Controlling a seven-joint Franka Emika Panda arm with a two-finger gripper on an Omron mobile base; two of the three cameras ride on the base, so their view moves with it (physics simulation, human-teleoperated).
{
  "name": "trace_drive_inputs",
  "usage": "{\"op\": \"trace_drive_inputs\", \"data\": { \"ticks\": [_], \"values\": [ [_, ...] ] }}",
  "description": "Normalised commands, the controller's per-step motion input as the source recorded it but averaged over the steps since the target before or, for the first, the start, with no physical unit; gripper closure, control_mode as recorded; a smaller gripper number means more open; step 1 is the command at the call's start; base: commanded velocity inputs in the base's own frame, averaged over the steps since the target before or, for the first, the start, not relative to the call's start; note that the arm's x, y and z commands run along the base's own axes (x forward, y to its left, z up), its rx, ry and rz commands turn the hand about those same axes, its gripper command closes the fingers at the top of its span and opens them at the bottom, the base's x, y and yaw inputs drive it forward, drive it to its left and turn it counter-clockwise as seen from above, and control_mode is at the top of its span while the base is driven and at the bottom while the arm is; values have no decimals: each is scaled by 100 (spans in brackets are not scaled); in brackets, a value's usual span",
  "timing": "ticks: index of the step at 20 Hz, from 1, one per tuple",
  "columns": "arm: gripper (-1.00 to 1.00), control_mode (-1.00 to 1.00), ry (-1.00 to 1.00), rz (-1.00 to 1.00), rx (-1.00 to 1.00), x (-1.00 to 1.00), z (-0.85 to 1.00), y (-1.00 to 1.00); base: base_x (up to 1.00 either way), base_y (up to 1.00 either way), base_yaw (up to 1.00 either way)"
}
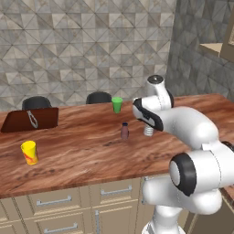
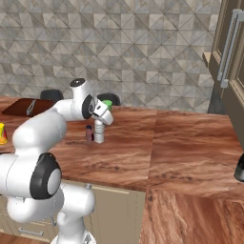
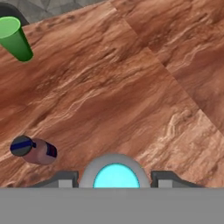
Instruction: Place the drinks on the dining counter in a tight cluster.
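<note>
Hand view shows the hand [image 3: 114,183] clasping the water bottle [image 3: 115,175] beside the maroon bottle [image 3: 37,150]; the green cup [image 2: 239,169] stands well apart.

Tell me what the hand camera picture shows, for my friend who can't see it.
Two dark fingers sit either side of a clear water bottle's round blue-white top, seen from above. Left of it stands a small maroon bottle on the reddish-brown wooden counter, with a green cup farther away.

Grey tiled wall [image 1: 82,45], beige cabinets [image 1: 68,201]
</note>
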Motion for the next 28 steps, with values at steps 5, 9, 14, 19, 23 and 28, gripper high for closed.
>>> {"op": "trace_drive_inputs", "data": {
  "ticks": [5, 9, 14, 19, 23, 28],
  "values": [
    [100, -100, 4, 1, 2, 18, -13, 30, 0, 0, 0],
    [100, -100, 1, 1, 3, 14, -15, 25, 0, 0, 0],
    [100, -100, 0, 1, 0, 8, -17, 14, 0, 0, 0],
    [100, -100, 0, 0, 0, 6, -17, 8, 0, 0, 0],
    [100, -100, 0, 0, -4, 5, -8, 1, 0, 0, 0],
    [100, -100, 0, 0, -8, 2, -1, -4, 0, 0, 0]
  ]
}}
